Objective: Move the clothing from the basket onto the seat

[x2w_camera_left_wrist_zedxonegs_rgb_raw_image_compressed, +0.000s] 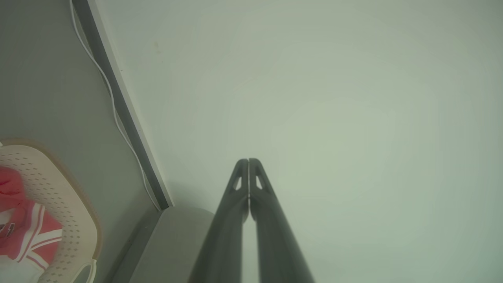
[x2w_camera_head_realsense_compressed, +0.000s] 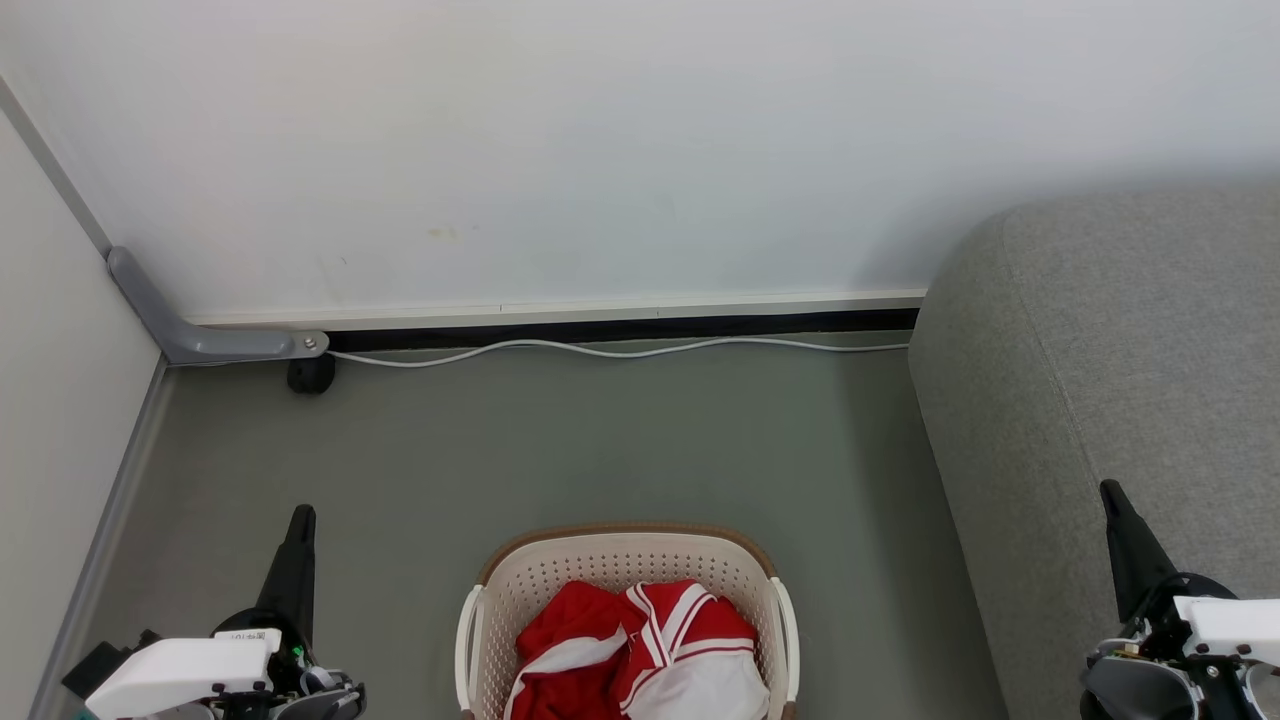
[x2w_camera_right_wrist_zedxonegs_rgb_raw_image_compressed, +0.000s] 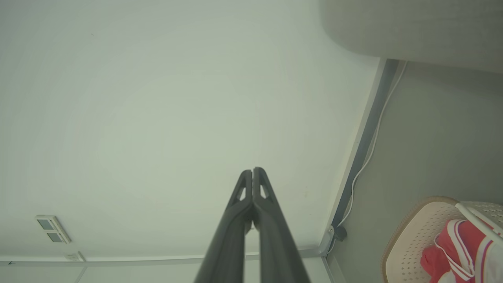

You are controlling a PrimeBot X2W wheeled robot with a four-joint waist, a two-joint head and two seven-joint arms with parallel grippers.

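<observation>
The left claw [x2w_camera_head_realsense_compressed: 299,525] and right claw [x2w_camera_head_realsense_compressed: 1112,500] are both sitting pinched shut, holding nothing, with their fingers pointing toward the wall. The red-and-white clothing [x2w_camera_head_realsense_compressed: 640,640] is lying heaped in the laundry basket [x2w_camera_head_realsense_compressed: 600,565] on the floor, between the two claws. The grey sofa [x2w_camera_head_realsense_compressed: 1100,350] is lying beneath and ahead of the right claw. The reach is probably calling for one claw to spread wide first, then dip onto the heap's highest fold, keeping clear of the rim.

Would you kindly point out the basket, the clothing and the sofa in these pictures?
basket [x2w_camera_head_realsense_compressed: 620,562]: head view, on its perforated back wall.
clothing [x2w_camera_head_realsense_compressed: 575,622]: head view, on a red fold at the heap's left.
sofa [x2w_camera_head_realsense_compressed: 1120,360]: head view, on its grey upholstered top.
</observation>
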